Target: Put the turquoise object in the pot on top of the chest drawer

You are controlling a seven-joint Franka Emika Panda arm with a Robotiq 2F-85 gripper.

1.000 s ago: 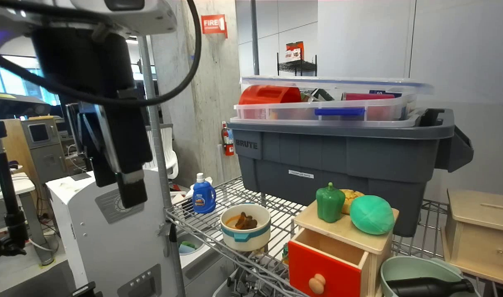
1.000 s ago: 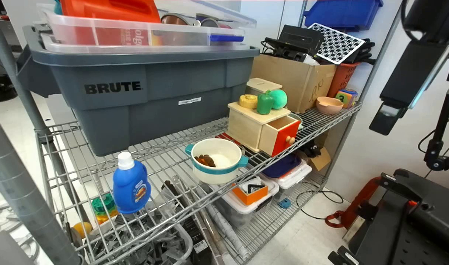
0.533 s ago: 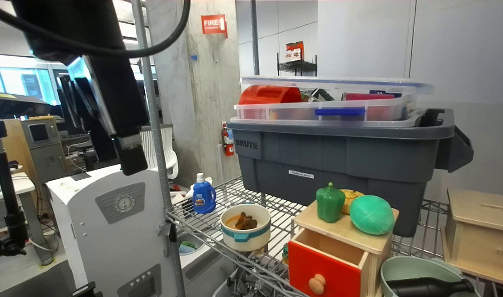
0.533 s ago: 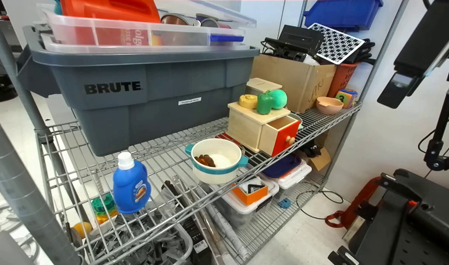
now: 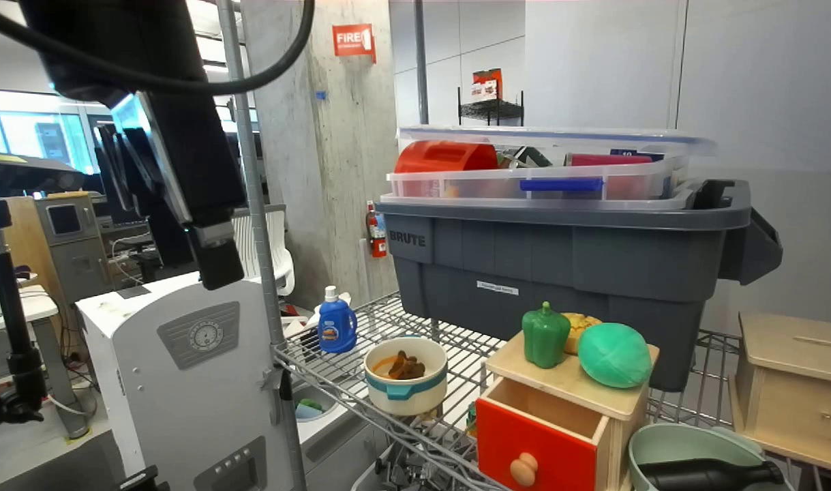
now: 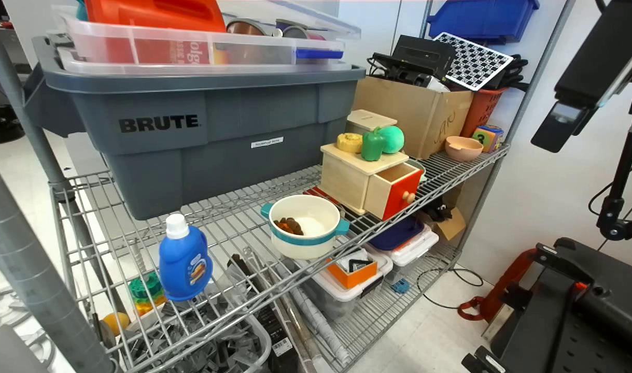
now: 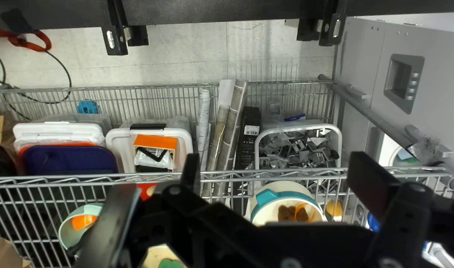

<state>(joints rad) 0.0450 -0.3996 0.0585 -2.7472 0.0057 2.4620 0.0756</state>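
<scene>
The turquoise object (image 5: pixel 614 355) (image 6: pixel 392 139) is a smooth rounded lump on the flat wooden top of the chest drawer (image 5: pixel 563 382) (image 6: pixel 345 181), whose red drawer front is pulled open. The pot (image 5: pixel 407 401) (image 6: pixel 304 247) is cream-white with a teal band and handles. It stands on the wire shelf beside the chest and holds brown and orange pieces. My gripper (image 5: pixel 195 256) (image 6: pixel 562 127) hangs high in front of the shelf, away from everything. In the wrist view its fingers (image 7: pixel 275 163) are wide apart with nothing between; the pot (image 7: pixel 273 195) shows beyond them. The turquoise object is hidden there.
A green pepper (image 5: pixel 546 335) and a yellow piece (image 6: pixel 349 143) share the chest top. A blue bottle (image 6: pixel 185 261) stands near the shelf post. A grey tote (image 5: pixel 558 273) fills the back. A grey-green tub (image 5: pixel 694 443) sits beside the chest, near another wooden box (image 5: pixel 797 382).
My gripper has moved up over the last second, mostly in the first half; it looks still since. The turquoise object, pot and chest have not moved.
</scene>
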